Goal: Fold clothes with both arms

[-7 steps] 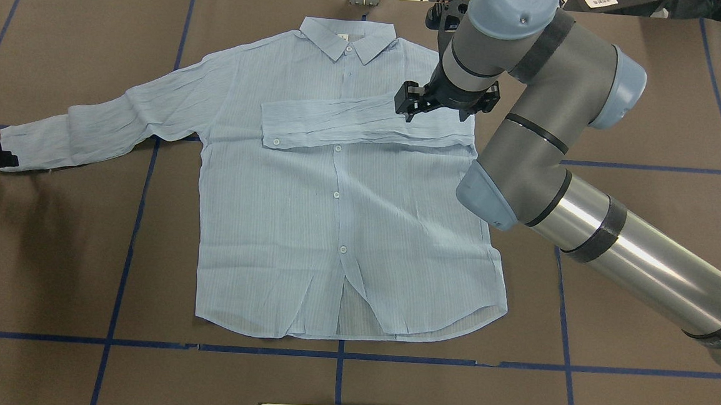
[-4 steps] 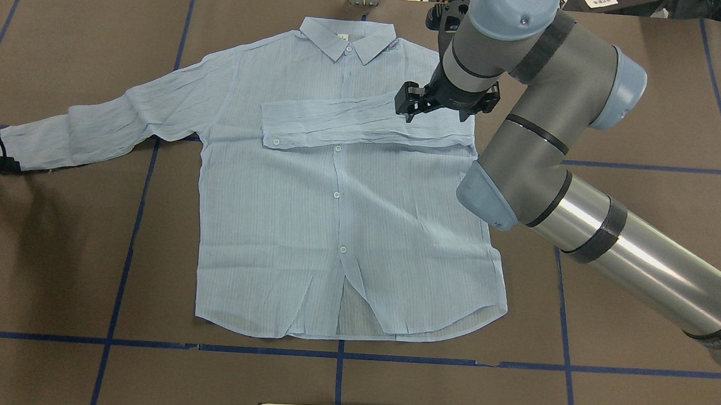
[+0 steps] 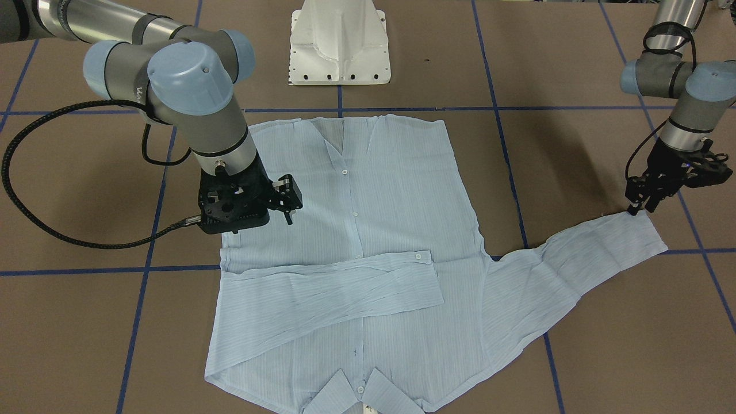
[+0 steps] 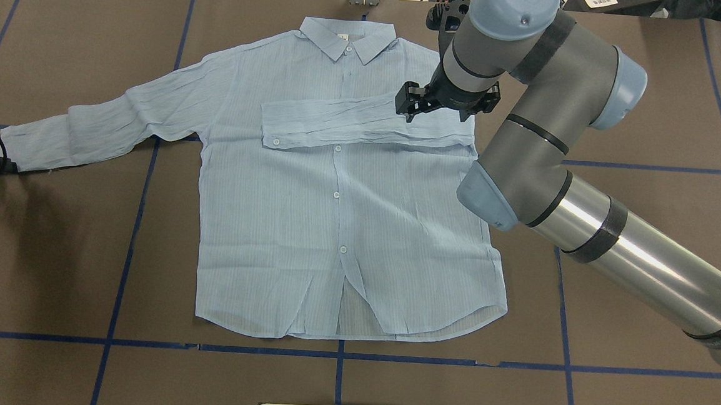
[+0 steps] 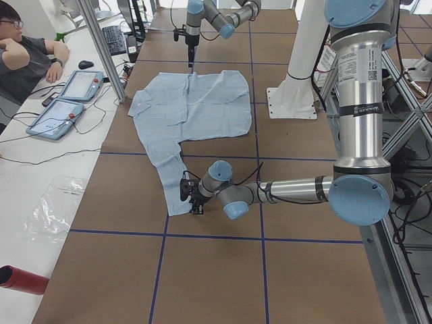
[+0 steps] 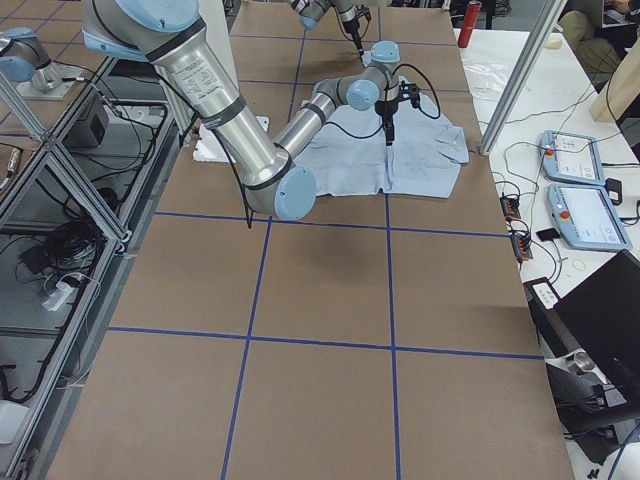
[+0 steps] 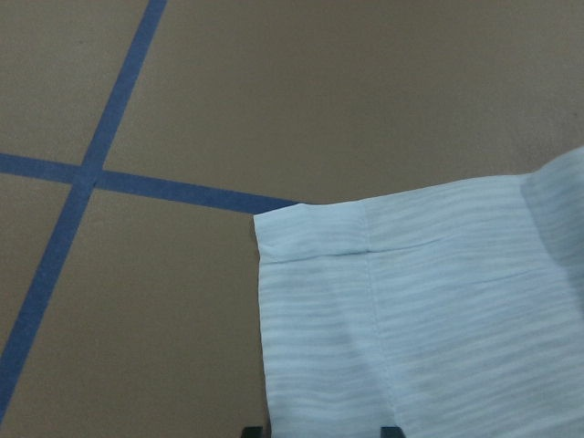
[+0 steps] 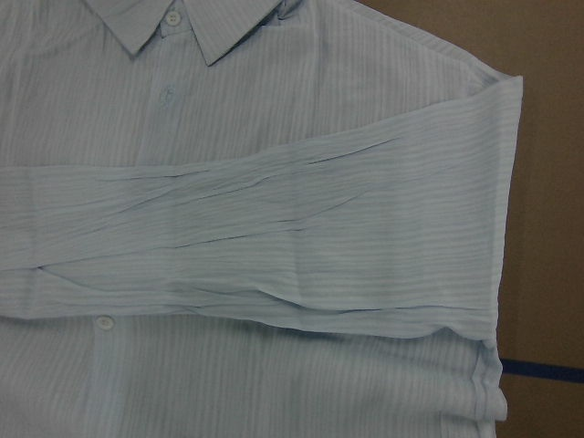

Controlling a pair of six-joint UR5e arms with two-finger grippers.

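Shirt (image 4: 334,226) lies flat on the table (image 4: 51,240), one sleeve (image 4: 340,123) folded across. Left gripper (image 3: 638,206), fingers (image 7: 391,432) apart, sits at the other cuff (image 7: 365,274); pinch just that edge, lift softly. Right gripper (image 3: 286,204): open, empty, held above the shirt.

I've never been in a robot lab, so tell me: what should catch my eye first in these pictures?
A pale blue shirt lies flat in the middle of the brown table, one sleeve already folded across its chest. The big silver right arm reaches over that fold, while the left arm has its jaws open at the cuff of the other, outstretched sleeve.
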